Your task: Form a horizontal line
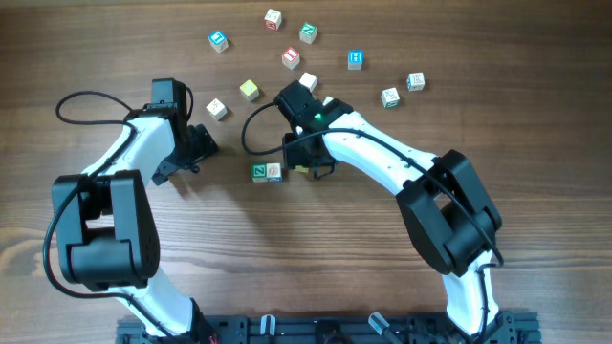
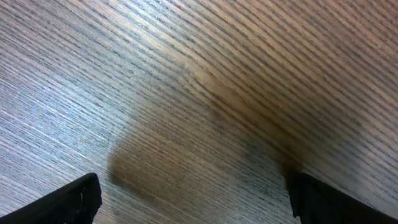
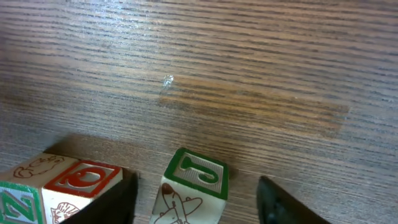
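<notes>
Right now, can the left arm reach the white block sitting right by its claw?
Probably yes. The left gripper is open and empty, the cream block lies just beyond it, and only bare table shows between them. The right gripper is off by the row, not in the way.

Loose cubes are lying scattered on the wooden table: a red cube is sitting between a green cube and a yellow cube, with a blue cube lying near them.
</notes>
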{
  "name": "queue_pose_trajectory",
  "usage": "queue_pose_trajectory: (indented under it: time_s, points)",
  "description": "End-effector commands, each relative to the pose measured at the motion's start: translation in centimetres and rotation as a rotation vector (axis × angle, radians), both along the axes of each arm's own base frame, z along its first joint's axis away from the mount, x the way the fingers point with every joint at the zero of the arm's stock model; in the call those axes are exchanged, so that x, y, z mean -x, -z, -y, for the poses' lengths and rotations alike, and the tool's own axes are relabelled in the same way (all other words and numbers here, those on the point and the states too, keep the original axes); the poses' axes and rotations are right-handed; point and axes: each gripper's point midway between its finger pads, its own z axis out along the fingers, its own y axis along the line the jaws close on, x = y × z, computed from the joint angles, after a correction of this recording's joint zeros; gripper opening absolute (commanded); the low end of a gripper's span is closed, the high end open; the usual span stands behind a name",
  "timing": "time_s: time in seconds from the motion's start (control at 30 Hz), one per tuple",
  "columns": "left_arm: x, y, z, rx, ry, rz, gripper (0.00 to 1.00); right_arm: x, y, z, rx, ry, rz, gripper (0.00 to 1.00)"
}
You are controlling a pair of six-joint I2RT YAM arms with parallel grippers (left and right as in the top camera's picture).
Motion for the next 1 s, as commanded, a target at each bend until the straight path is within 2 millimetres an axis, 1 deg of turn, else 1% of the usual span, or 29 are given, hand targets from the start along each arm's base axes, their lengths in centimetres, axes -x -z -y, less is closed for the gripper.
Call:
queue_pose_trajectory:
  time_s: [0.0,0.07,0.13,0.17,0.2,0.23,0.27,0.3,0.43,0.5,0.57,0.7,0.97]
  points:
    - [0.4,0.5,0.0,-0.005,0.0,-0.019,1.0,-1.4,0.8,0.5,0.039,0.02,0.062,0.65]
    - [0.4,0.5,0.0,-0.005,0.0,-0.019,1.0,-3.5,0.4,1.1,0.052,0.054,0.143,0.65]
    - [0.4,0.5,0.0,-0.005,0.0,-0.019,1.0,-5.2,0.0,1.8,0.038,0.089,0.181,0.59]
    - [0.4,0.5,0.0,-0.005,0.0,-0.019,1.0,-5.5,0.0,2.2,0.036,0.105,0.181,0.51]
    - [0.4,0.5,0.0,-0.005,0.0,-0.019,1.0,-5.6,0.1,2.6,0.035,0.113,0.173,0.38]
    - [0.4,0.5,0.0,-0.005,0.0,-0.019,1.0,-5.3,0.2,2.8,0.025,0.114,0.146,0.22]
    - [0.4,0.5,0.0,-0.005,0.0,-0.019,1.0,-5.0,0.3,2.7,0.017,0.111,0.127,0.13]
    - [0.4,0.5,0.0,-0.005,0.0,-0.019,1.0,-4.1,0.6,2.5,0.006,0.097,0.083,0.04]
    - [0.4,0.5,0.0,-0.005,0.0,-0.019,1.0,-2.4,1.0,2.0,-0.023,0.074,0.003,0.04]
    - [0.4,0.5,0.0,-0.005,0.0,-0.019,1.0,-1.8,1.1,1.7,-0.041,0.065,-0.028,0.06]
    - [0.4,0.5,0.0,-0.005,0.0,-0.019,1.0,-1.9,1.0,1.5,-0.048,0.061,-0.025,0.08]
    - [0.4,0.5,0.0,-0.005,0.0,-0.019,1.0,-2.9,0.6,0.7,-0.081,0.056,0.018,0.09]
    - [0.4,0.5,0.0,-0.005,0.0,-0.019,1.0,-2.8,0.7,0.8,-0.078,0.053,0.015,0.09]
